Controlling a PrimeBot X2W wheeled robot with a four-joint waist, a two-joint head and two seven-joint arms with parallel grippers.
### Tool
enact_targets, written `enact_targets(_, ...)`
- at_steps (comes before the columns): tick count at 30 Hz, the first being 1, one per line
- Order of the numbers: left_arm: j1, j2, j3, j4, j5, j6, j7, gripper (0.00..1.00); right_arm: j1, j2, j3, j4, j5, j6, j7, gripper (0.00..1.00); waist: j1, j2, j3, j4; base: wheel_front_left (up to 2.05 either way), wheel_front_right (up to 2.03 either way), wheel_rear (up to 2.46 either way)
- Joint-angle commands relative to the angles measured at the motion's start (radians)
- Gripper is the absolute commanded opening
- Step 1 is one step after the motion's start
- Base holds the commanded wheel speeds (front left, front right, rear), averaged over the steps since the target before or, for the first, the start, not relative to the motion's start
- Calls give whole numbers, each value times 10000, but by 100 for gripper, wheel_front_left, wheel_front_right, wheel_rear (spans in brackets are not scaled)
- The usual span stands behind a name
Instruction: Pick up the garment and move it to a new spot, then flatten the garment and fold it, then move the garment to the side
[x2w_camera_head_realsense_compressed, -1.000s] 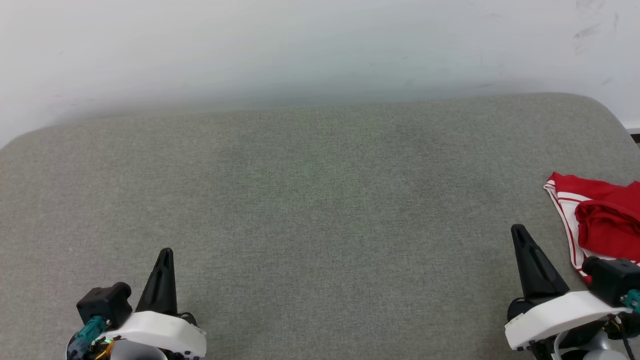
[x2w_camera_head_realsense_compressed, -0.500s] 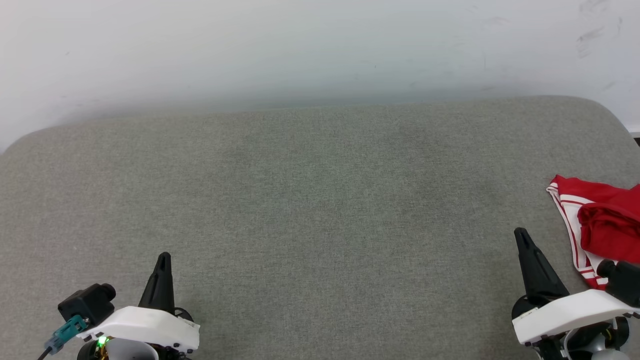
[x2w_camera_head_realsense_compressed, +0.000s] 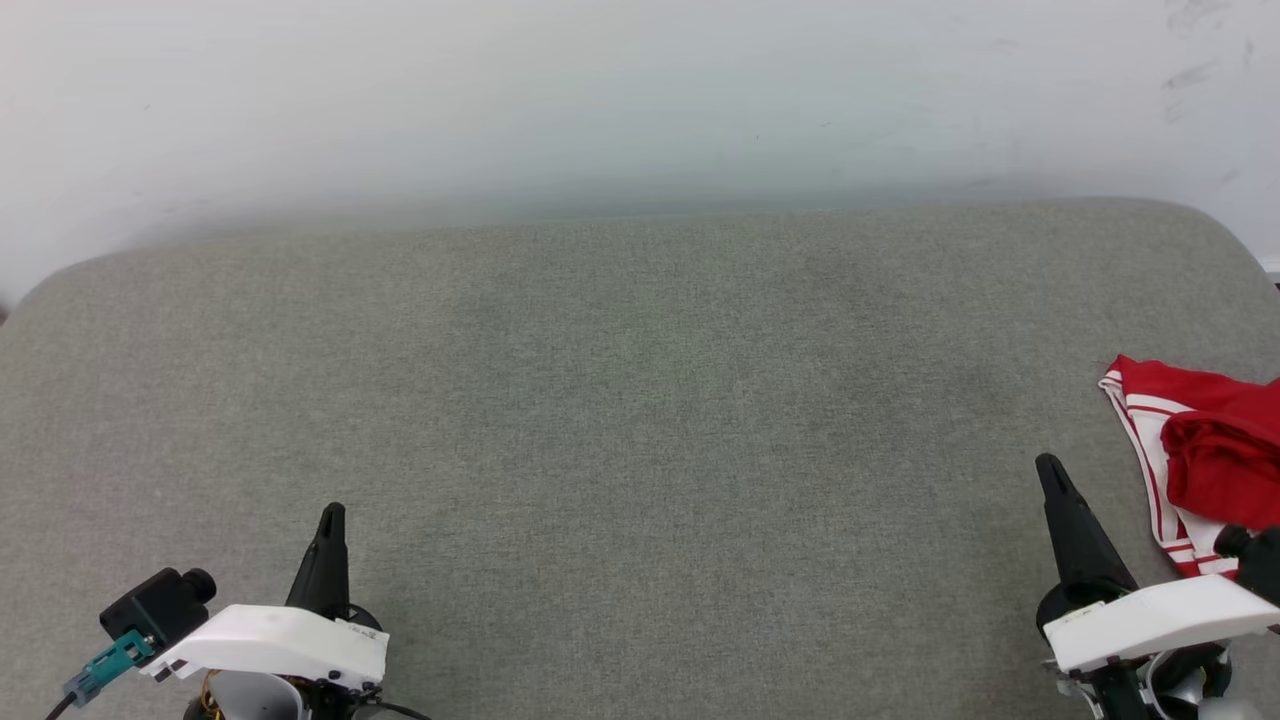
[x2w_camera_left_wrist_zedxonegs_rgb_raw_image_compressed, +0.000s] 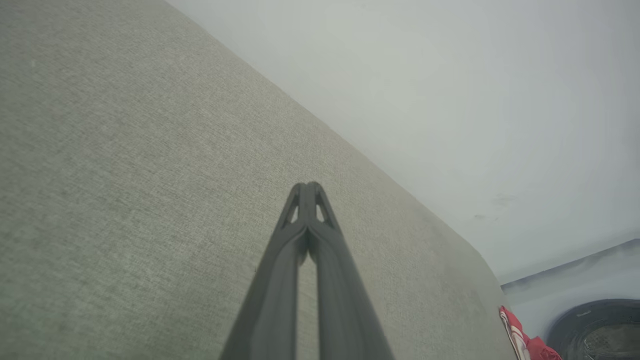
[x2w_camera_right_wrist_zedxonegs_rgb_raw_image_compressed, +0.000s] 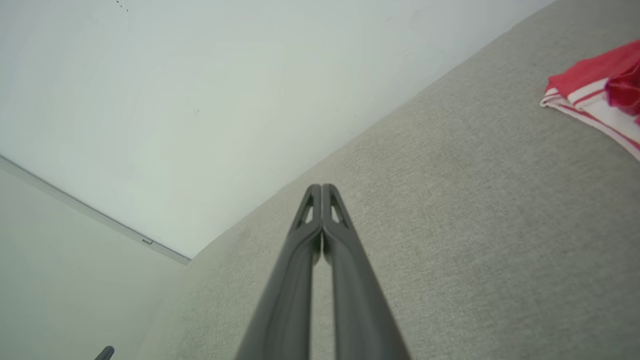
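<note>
**Inspector:** Grey padded surface (x2w_camera_head_realsense_compressed: 640, 450), checked front to back. Nearest, the left gripper (x2w_camera_head_realsense_compressed: 331, 515) and right gripper (x2w_camera_head_realsense_compressed: 1047, 468): each pair of fingers pressed together, holding nothing.

**Assistant:** And the garment (x2w_camera_head_realsense_compressed: 1215, 450)?

**Inspector:** Just beyond the right gripper, at the surface's right edge, rumpled rather than flat (part runs out of frame). That fits a heap awaiting pickup, or one already set aside. I bid no move. Any grasp would need the fingers parted first. White wall (x2w_camera_head_realsense_compressed: 600, 100) behind.
</note>
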Motion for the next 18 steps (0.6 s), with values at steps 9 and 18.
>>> enact_targets(9, -338, -165, 327, -7, -1155, -245, 336, 0, -387, 8, -117, 137, 1400, -1, 151, 0, 0, 0, -35, 57, 0, 0, 0)
enact_targets(18, -383, -339, 546, 75, -2069, -411, 612, 0, -462, 30, -193, 337, 2469, -2, 249, 0, 0, 0, -70, 112, 0, 0, 0)
